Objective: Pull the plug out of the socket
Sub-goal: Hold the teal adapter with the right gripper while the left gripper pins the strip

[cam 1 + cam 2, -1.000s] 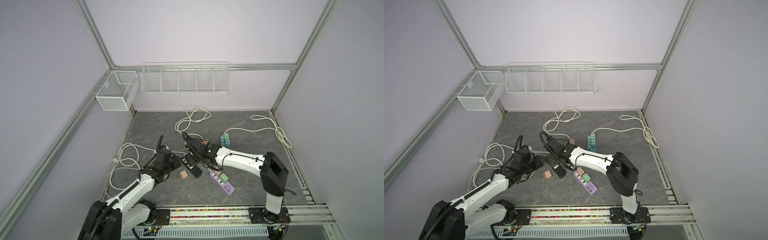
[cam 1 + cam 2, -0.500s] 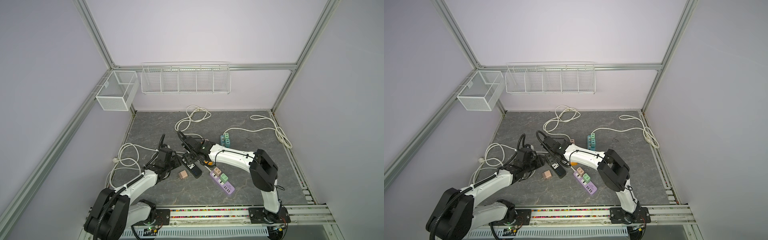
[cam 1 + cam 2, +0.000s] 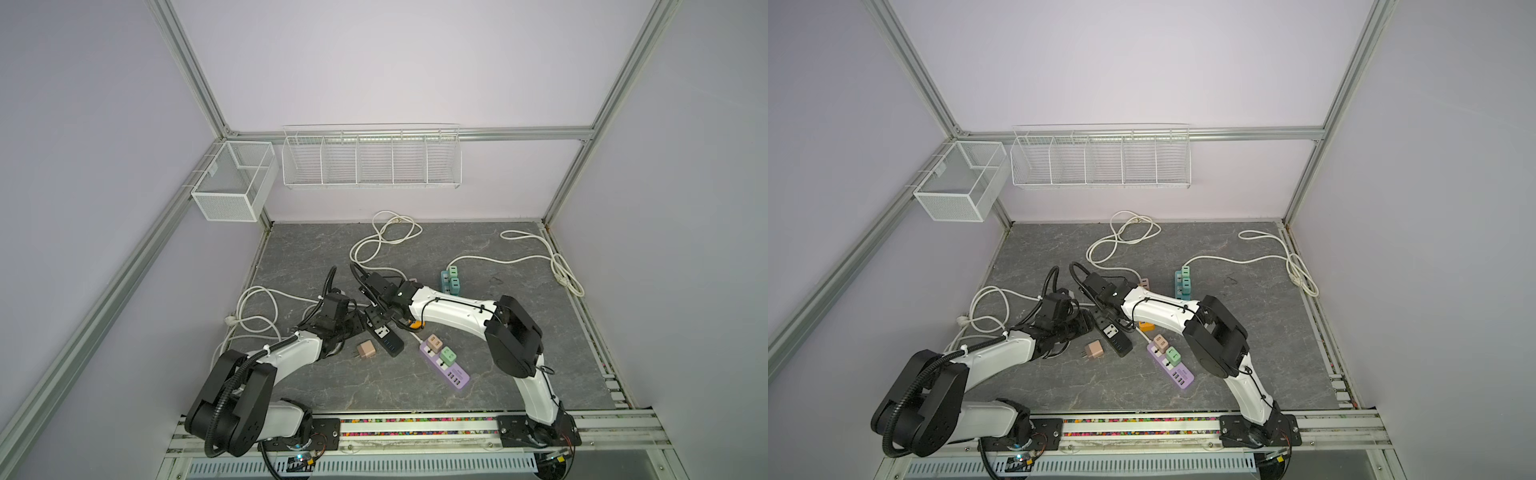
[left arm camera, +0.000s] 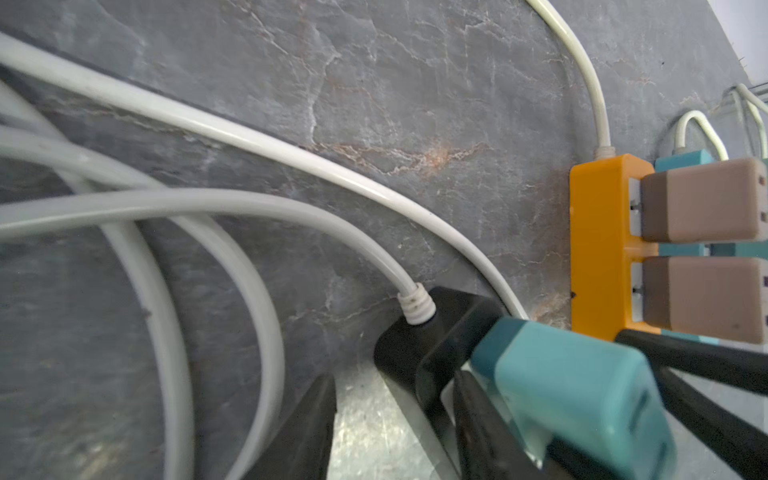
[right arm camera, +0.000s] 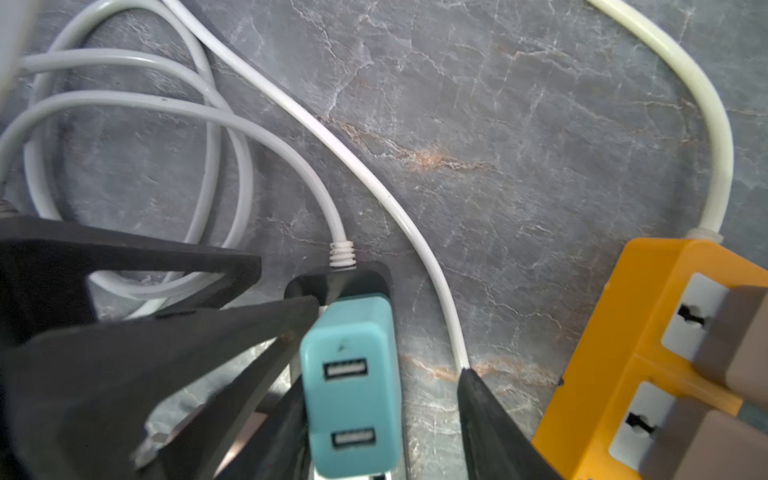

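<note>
A black power strip, the socket [image 3: 385, 336] [image 3: 1116, 337], lies near the table's front middle. A teal two-port USB plug [image 5: 353, 386] [image 4: 573, 399] stands in its cable end. My right gripper [image 5: 382, 374] [image 3: 376, 318] is open and straddles the plug. One finger [image 5: 286, 411] touches the plug's side. The opposite finger [image 5: 490, 424] stands a gap away from it. My left gripper [image 4: 392, 386] [image 3: 357, 323] is open at the strip's cable end [image 4: 411, 345]. One finger [image 4: 478, 415] rests against the strip, and bare table shows beside the other [image 4: 311, 424]. In both top views the grippers hide the plug.
An orange strip [image 4: 602, 249] [image 5: 644, 353] with two brown plugs lies just beyond. A loose brown adapter [image 3: 366, 350] and a purple strip [image 3: 455, 374] carrying a brown and a green plug lie nearer the front. White cables [image 3: 253, 307] coil at the left. A teal strip [image 3: 451, 280] lies behind.
My right gripper's jaws have narrowed around the teal plug and its elbow has swung left. My left gripper has edged right, up to the strip's cable end, with its jaws slightly narrower.
</note>
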Motion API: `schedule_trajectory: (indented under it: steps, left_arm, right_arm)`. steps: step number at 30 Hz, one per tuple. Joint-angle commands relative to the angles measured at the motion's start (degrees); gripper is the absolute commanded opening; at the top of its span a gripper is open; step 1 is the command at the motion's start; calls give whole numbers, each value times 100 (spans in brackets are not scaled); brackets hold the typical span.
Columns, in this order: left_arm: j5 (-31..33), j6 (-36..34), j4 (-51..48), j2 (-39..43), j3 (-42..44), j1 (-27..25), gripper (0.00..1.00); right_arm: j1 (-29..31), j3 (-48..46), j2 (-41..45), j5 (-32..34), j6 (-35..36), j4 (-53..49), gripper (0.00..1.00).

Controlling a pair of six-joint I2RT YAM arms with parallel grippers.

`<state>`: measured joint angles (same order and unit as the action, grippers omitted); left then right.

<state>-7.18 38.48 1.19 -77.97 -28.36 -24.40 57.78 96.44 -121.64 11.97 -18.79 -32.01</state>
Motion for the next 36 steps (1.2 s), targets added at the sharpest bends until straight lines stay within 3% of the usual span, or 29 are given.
schedule_trajectory:
  steps: [1,10,17,36]
  left_arm:
    - [-182,-138,40,-155,-196,21,44]
    - [32,-77,-250,-235,-145,57,42]
    - [-142,-35,-174,-248,-58,48,40]
    - [-186,181,-29,-95,190,50,38]
  right_arm:
    - [-39,134,-135,-16,103,-68,52]
    - [-54,244,-255,-74,122,-138,45]
    - [-56,256,-337,-215,89,-121,41]
    - [-47,289,-414,-212,172,-138,34]
